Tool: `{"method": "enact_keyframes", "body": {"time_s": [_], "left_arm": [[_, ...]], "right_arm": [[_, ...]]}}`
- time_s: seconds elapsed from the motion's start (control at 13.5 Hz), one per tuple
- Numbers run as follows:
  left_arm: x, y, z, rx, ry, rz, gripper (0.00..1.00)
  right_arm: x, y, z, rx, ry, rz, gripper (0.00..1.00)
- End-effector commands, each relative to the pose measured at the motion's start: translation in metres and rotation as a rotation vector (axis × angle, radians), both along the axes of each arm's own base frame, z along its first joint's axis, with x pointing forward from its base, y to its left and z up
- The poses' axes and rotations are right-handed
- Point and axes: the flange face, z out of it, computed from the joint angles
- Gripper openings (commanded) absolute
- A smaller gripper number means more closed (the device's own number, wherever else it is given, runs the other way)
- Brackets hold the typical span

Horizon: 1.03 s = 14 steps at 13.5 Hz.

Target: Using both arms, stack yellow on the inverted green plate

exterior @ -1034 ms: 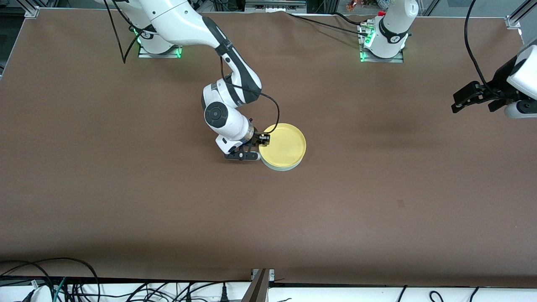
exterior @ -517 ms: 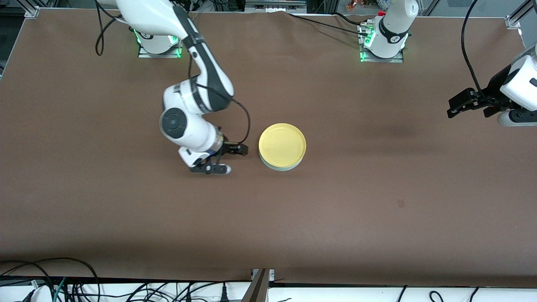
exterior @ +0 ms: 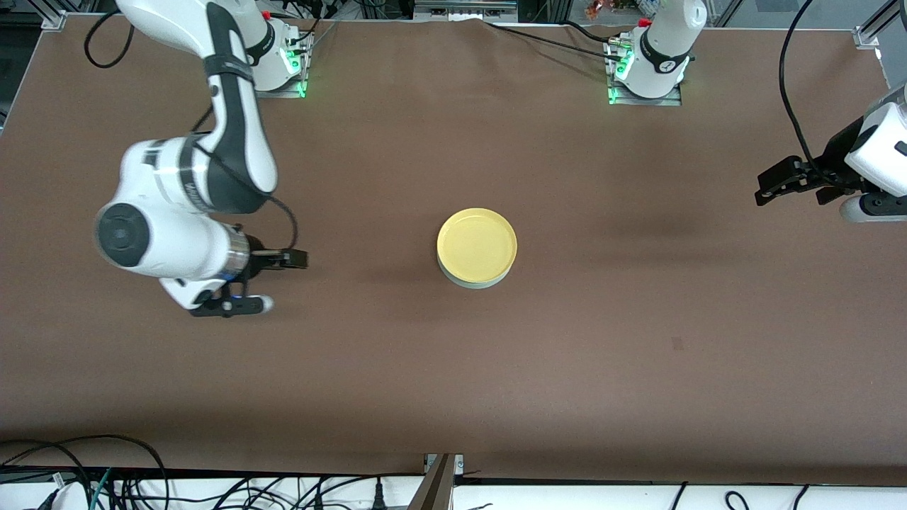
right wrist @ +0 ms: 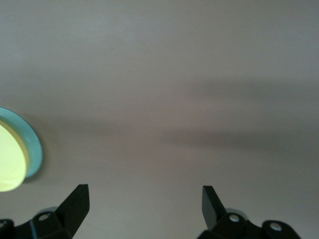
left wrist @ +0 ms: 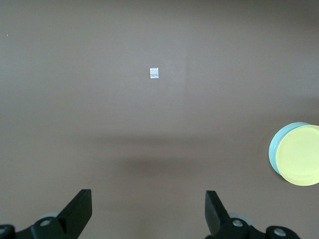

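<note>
surface: brown table (exterior: 638, 368) | directly on it: inverted green plate (exterior: 476, 282) near the middle, only its rim showing under the yellow plate (exterior: 476, 244) stacked on it | small pale tag (left wrist: 154, 73) stuck flat on the tabletop, toward the left arm's end

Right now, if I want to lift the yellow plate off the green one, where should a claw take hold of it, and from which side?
Probably by the raised rim of the yellow plate, coming from above. It lies flat, rim up, on the green plate, so its edge toward the right arm's end is free, and the open right claw is closest.
</note>
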Motion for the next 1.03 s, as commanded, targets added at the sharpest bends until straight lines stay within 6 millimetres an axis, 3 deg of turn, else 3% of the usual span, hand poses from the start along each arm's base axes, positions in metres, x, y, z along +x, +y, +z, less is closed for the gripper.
{"method": "enact_keyframes", "body": {"time_s": [0.0,0.22,0.3,0.44,0.52,0.81,0.96], "left_arm": [[0.003,0.001,0.008,0.021,-0.004,-0.015,1.0],[0.003,0.001,0.008,0.021,-0.004,-0.013,1.0],[0.003,0.001,0.007,0.021,-0.003,-0.015,1.0],[0.003,0.001,0.008,0.021,-0.005,-0.018,1.0],[0.003,0.0,0.008,0.021,-0.005,-0.018,1.0],[0.003,0.0,0.008,0.02,-0.004,-0.011,1.0],[0.003,0.0,0.008,0.018,-0.004,-0.011,1.0]], "right_arm": [[0.005,-0.032,0.021,-0.014,0.016,0.024,1.0],[0.009,-0.079,0.034,-0.027,0.033,-0.037,1.0],[0.006,-0.083,0.038,-0.04,0.049,-0.027,1.0],[-0.003,-0.109,0.066,-0.103,0.033,0.019,1.0],[-0.008,-0.108,0.076,-0.124,0.03,0.056,1.0],[-0.04,-0.137,0.125,-0.171,-0.027,0.1,1.0],[-0.065,-0.154,0.162,-0.146,-0.075,0.071,1.0]]}}
